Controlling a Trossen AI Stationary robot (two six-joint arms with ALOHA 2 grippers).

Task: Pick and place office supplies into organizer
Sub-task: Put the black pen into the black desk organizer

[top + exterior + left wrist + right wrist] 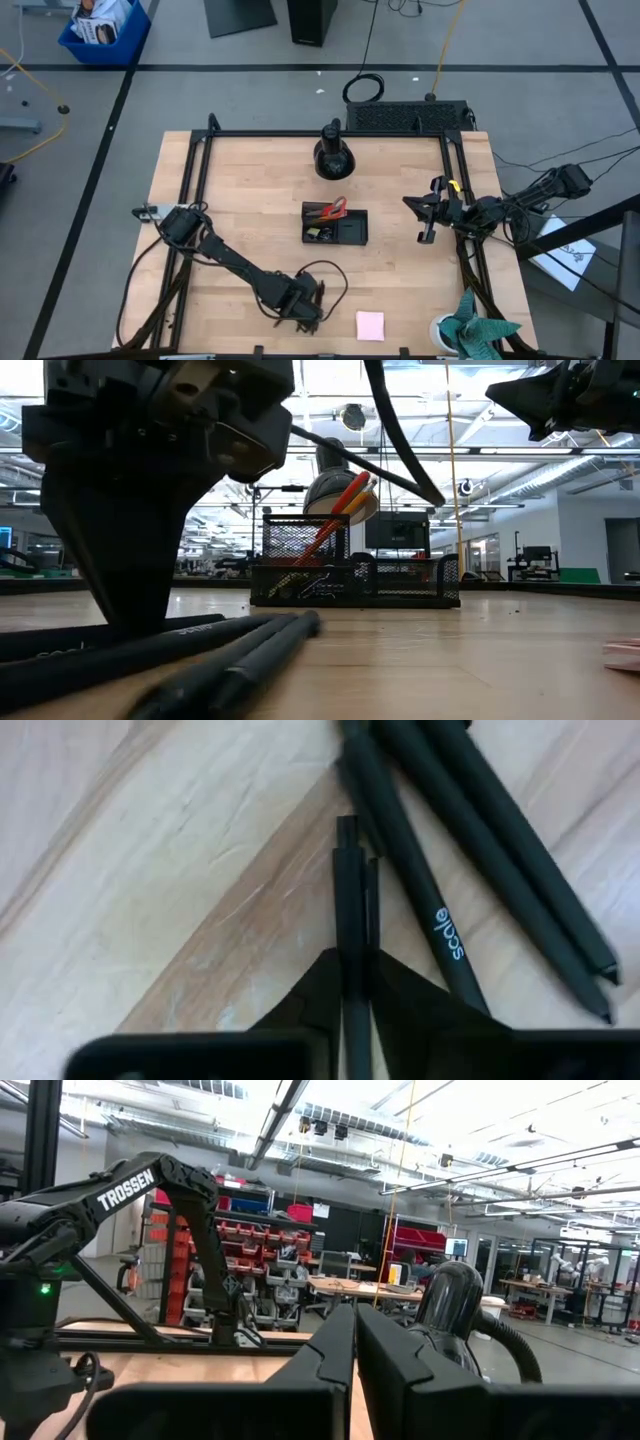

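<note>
Left gripper (pixel 352 982) pinches one black pen (pixel 350 895) near its end (light, stiff, slick barrel; a mid-barrel hold would balance better), on the near tabletop (pixel 250 230); right gripper (pixel 355 1342) is closed, empty.

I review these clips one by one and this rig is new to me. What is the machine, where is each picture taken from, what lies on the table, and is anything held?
Two dark robot arms work at a wooden table. One picture looks straight down, one looks level across the tabletop, and each wrist carries a camera.

The left gripper is down at the near edge, fingers closed on a black pen; three more black pens lie beside it.

The right gripper is shut, holds nothing, and waits raised at the right side.

Mid-table sits the black organizer, already holding red-handled scissors. A pink sticky-note pad lies near the front edge.
</note>
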